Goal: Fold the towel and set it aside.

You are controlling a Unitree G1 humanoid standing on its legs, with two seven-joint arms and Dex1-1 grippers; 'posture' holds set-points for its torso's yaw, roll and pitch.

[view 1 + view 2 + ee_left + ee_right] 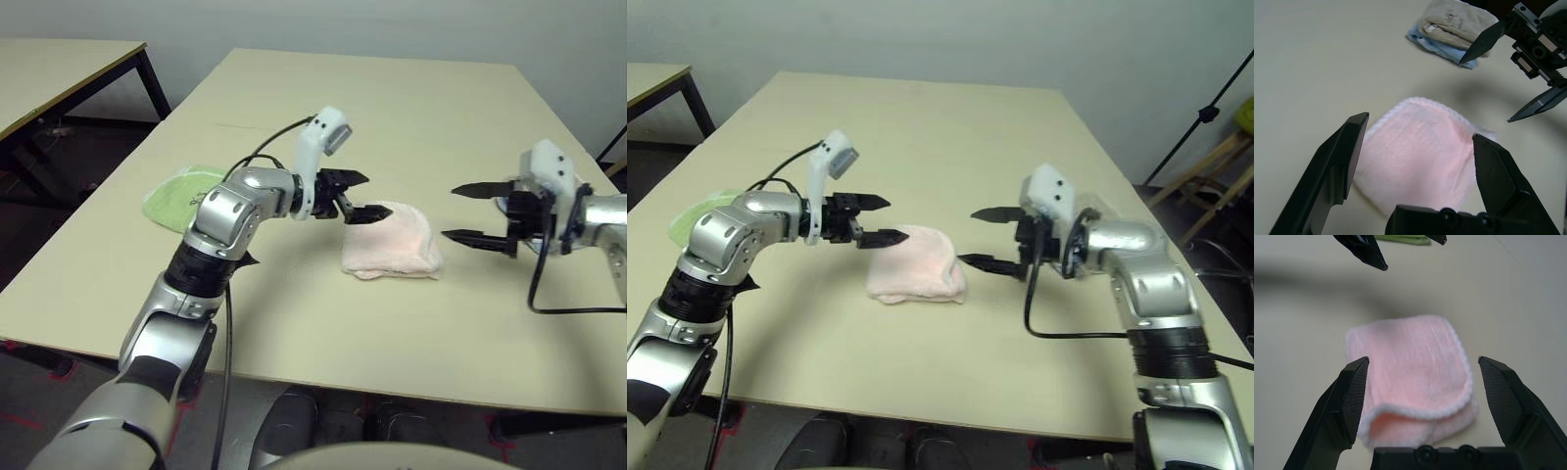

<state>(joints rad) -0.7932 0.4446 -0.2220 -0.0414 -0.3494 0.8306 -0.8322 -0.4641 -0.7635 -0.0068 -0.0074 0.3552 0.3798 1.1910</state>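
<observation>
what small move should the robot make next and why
Probably ease the left gripper down toward the pink towel and close on its near edge. The towel looks folded into a compact bundle on the table, yet it still has to be set aside. Both that gripper and the right gripper are open and hold nothing.

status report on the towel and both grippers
both grippers open, left, right. pink towel folded on table, not yet set aside. left gripper hangs over it, nothing held
</observation>
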